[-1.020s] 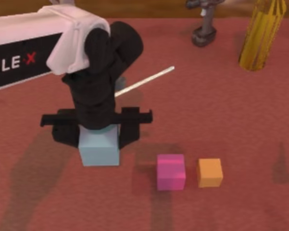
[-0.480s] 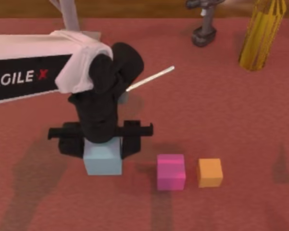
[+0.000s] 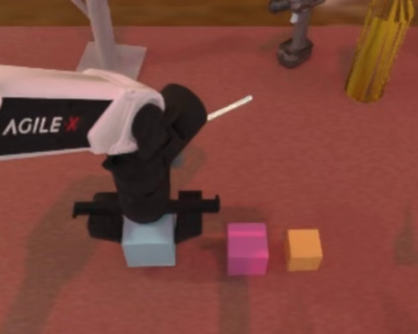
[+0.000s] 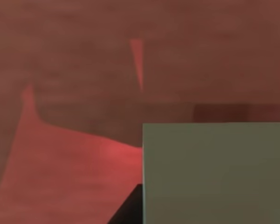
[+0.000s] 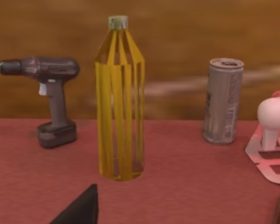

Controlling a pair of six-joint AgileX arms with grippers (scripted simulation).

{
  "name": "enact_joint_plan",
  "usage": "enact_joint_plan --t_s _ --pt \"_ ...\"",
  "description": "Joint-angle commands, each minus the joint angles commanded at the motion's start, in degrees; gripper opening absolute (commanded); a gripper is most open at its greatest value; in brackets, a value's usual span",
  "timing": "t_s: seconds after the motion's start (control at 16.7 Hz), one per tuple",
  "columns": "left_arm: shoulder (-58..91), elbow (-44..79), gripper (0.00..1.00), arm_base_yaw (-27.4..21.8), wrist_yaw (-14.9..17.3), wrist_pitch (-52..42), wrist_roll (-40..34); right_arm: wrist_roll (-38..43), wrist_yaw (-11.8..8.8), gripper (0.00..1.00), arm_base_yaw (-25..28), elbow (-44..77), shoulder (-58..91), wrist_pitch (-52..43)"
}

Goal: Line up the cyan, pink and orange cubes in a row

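The pale cyan cube (image 3: pixel 150 245) is at the front left of the red table, in line with the pink cube (image 3: pixel 247 248) and the smaller orange cube (image 3: pixel 304 250) to its right. My left gripper (image 3: pixel 147 224) comes down over the cyan cube with a black finger on each side and is shut on it. The wrist hides the cube's far part. In the left wrist view the cyan cube (image 4: pixel 214 172) fills the corner, with one dark fingertip (image 4: pixel 130 211) against its side. My right arm is outside the top view. Only a dark corner of my right gripper (image 5: pixel 84 207) shows.
At the table's back stand a dark drill (image 3: pixel 295 35) and a yellow ribbed bottle (image 3: pixel 379 49), with a white stand (image 3: pixel 108 42) at the back left. A thin white stick (image 3: pixel 228 108) lies behind the left arm. The right wrist view adds a grey can (image 5: pixel 222 100) and a pink-white object (image 5: pixel 272 140).
My left gripper has moved toward the table's front edge and slightly right, taking the cyan cube with it. The pink and orange cubes have not moved.
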Motion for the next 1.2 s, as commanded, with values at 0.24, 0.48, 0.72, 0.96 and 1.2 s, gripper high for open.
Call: enact_joint_plan --t_s 0.24,0.48,0.72,0.96,1.2 --pt "0.0 0.0 0.38 0.0 0.0 0.0 0.0 0.0 0.0 1.00 0.0 0.0 0.0 0.0" --pt "0.0 0.0 0.68 0.0 0.0 0.0 0.0 0.0 0.0 1.00 0.0 0.0 0.0 0.0" --pt "0.0 0.0 0.98 0.0 0.0 0.0 0.0 0.0 0.0 1.00 0.0 0.0 0.0 0.0" --pt "0.0 0.0 1.00 0.0 0.0 0.0 0.0 0.0 0.0 1.00 0.0 0.0 0.0 0.0" --pt "0.0 0.0 1.00 0.0 0.0 0.0 0.0 0.0 0.0 1.00 0.0 0.0 0.0 0.0"
